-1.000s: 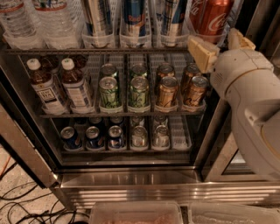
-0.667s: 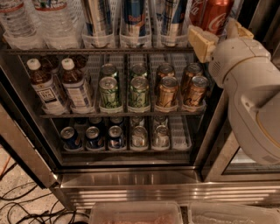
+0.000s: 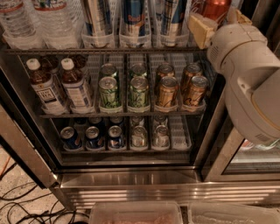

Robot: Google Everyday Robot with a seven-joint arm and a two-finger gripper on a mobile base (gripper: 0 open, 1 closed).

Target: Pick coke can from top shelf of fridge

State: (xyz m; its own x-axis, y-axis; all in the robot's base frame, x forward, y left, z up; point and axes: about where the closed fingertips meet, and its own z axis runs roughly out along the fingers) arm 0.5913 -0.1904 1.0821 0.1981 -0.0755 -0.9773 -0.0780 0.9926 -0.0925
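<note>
The red coke can point(image 3: 215, 8) stands at the right end of the top shelf point(image 3: 109, 50) of the fridge point(image 3: 131, 183), and only its lower part shows at the upper edge of the view. My gripper point(image 3: 218, 22) is at the can, reaching in from the right, with its cream-coloured tips on either side of the can's lower body. The white arm point(image 3: 249, 74) fills the right side of the view and hides the shelf end behind it.
Tall blue cans point(image 3: 133, 19) in clear lane trays and water bottles point(image 3: 52, 22) fill the rest of the top shelf. Below stand tea bottles point(image 3: 46, 85), green cans point(image 3: 109, 92) and gold-brown cans point(image 3: 168, 89), then short cans point(image 3: 94, 138). Cables point(image 3: 17, 205) lie on the floor at left.
My gripper and arm have moved up and further in towards the coke can. The can and the other drinks have stayed in place.
</note>
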